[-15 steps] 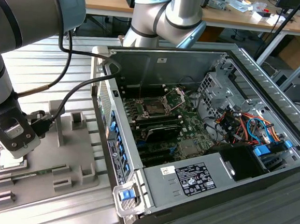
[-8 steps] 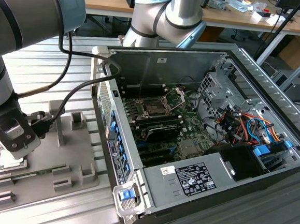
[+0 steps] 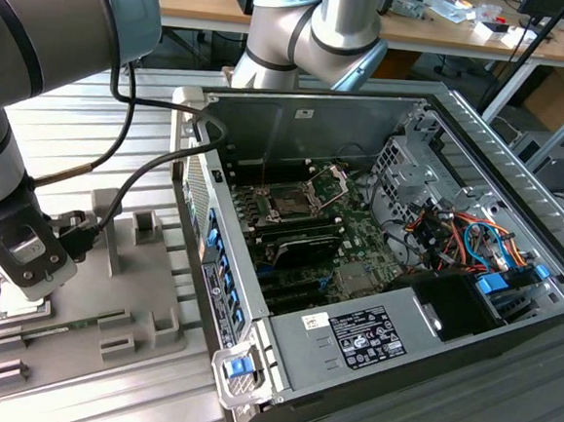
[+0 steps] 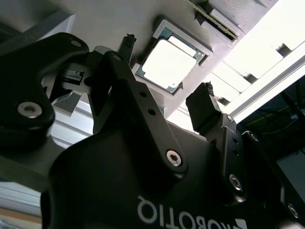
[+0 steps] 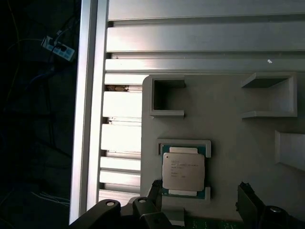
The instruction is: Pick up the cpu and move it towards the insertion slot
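The cpu (image 5: pixel 183 172), a small square chip with a pale metal top, lies flat in a shallow recess of the grey tray (image 3: pixel 144 293). In the second wrist view the cpu (image 4: pixel 171 59) shows between the two black fingertips. My gripper (image 5: pixel 200 190) hovers just over it, open, one finger (image 5: pixel 154 189) by one edge of the chip and the other finger (image 5: pixel 246 192) well off the opposite edge. In the exterior view the gripper (image 3: pixel 24 284) hangs over the tray at the exterior view's left. The insertion slot (image 3: pixel 291 200) sits in the green board inside the open computer case, with its bracket raised.
The open computer case (image 3: pixel 483 139) fills the middle and right of the exterior view, its wall standing between tray and socket. The tray carries raised grey blocks (image 3: pixel 144 228) and a memory stick (image 3: pixel 58 328). Slatted aluminium table (image 5: pixel 124 138) lies under the tray. Black cables (image 3: pixel 128 174) trail from the wrist.
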Tool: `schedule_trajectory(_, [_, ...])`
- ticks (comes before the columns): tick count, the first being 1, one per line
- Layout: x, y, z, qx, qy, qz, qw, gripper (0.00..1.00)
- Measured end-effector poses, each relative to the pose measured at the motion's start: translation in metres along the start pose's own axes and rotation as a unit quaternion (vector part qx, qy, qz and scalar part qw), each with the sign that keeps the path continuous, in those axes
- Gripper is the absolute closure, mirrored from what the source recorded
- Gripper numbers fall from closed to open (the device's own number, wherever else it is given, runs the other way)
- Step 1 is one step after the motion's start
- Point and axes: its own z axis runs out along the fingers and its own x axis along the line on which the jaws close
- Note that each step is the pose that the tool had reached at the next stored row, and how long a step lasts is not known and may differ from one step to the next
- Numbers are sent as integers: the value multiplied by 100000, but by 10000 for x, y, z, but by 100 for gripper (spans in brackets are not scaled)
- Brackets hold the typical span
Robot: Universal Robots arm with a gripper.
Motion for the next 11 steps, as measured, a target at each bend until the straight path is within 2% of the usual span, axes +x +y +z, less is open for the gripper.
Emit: schedule_trajectory(11, [0,-2,36,1,2,0,100000,28])
